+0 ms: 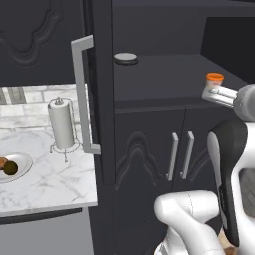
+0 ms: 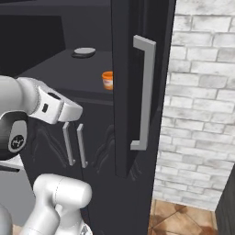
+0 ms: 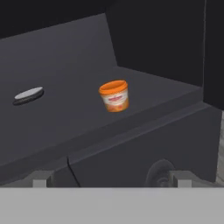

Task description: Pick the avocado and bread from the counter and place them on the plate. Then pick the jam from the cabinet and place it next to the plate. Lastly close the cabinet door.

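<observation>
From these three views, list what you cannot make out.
- Plate: left base view, cut off by the left edge; avocado and bread on it are too small for detail.
- Jam: right base view, partly hidden by the cabinet door.
- Jam label: hand view, too small to read.
- Hand: hand view, just the fingertips show, spread open.

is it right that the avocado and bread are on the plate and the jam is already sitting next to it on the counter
Not quite. The avocado and bread are on the plate, but the jam stands on the cabinet shelf, as the hand view shows.
</observation>
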You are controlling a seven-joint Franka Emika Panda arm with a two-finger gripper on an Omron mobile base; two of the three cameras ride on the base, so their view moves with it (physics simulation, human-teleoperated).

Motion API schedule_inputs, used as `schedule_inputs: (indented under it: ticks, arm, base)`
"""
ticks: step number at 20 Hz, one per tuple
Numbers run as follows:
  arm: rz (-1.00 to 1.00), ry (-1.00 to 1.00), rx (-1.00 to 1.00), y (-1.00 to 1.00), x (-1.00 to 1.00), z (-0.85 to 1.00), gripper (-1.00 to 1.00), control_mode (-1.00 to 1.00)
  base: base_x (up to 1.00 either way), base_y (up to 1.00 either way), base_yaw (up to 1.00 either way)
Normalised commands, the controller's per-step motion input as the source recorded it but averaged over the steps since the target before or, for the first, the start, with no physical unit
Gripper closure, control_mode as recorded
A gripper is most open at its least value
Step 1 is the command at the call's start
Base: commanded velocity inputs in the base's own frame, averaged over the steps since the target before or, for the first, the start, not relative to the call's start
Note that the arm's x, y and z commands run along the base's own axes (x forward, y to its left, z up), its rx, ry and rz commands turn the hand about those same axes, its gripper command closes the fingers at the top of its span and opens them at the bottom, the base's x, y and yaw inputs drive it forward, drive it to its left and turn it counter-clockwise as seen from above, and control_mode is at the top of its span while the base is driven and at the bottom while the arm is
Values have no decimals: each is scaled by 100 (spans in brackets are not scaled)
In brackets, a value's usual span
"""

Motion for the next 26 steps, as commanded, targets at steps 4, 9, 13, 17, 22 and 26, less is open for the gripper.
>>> schedule_inputs:
  ticks: [4,9,13,17,22,26]
  arm:
    - [0,-2,0,-29,11,17,-100,-100]
    - [0,4,0,-18,32,19,-100,-100]
    - [0,2,0,-10,33,15,-100,-100]
    - [0,0,0,-3,33,1,-100,-100]
    - [0,0,0,-3,31,0,-100,-100]
    - [0,0,0,-8,23,0,-100,-100]
  base:
    - [0,0,0]
    - [0,0,0]
    - [0,0,0]
    - [0,0,0]
    - [0,0,0]
    - [0,0,0]
